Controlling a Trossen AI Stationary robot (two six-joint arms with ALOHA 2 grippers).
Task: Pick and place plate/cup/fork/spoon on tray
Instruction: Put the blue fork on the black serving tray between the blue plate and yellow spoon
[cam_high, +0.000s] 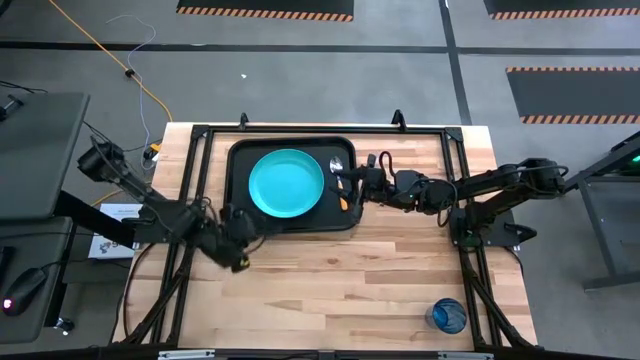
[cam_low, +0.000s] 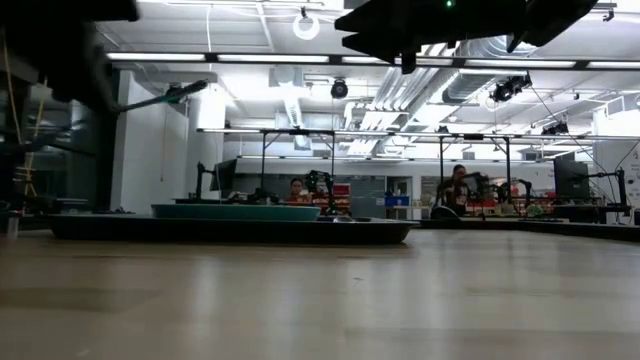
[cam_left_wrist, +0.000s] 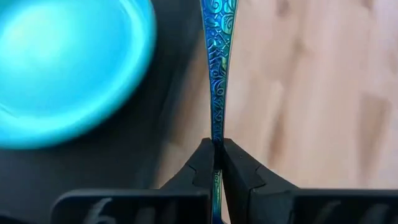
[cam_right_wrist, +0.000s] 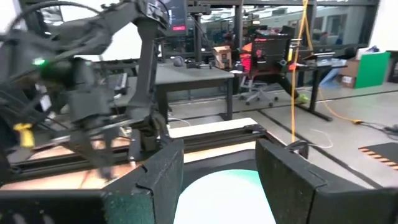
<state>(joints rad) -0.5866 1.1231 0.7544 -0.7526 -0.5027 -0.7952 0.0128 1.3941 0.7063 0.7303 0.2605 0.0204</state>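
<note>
The black tray (cam_high: 236, 190) lies at the table's far middle, and the turquoise plate (cam_high: 287, 183) lies in it. The spoon (cam_high: 341, 188), silver bowl and orange handle, lies in the tray to the right of the plate. My right gripper (cam_high: 352, 186) is open just over the spoon's handle; its wrist view shows the plate (cam_right_wrist: 224, 193) between its fingers. My left gripper (cam_high: 248, 236) is at the tray's near left corner, shut on the fork (cam_left_wrist: 219, 56). The dark-blue cup (cam_high: 448, 315) stands upright near the table's near right corner. My left gripper pinches the fork's patterned blue-green handle (cam_left_wrist: 217, 134) between its two fingertips. The handle runs straight out ahead of the fingers, along their line, above where the tray's edge meets the wood. Its far end lies outside the frame.
Bare wood lies between the tray and the table's near edge. The black frame rails (cam_high: 455, 170) run along the table's sides. In the low view the tray (cam_low: 230, 229) with the plate (cam_low: 235, 211) shows across the middle, and people sit in the room beyond.
</note>
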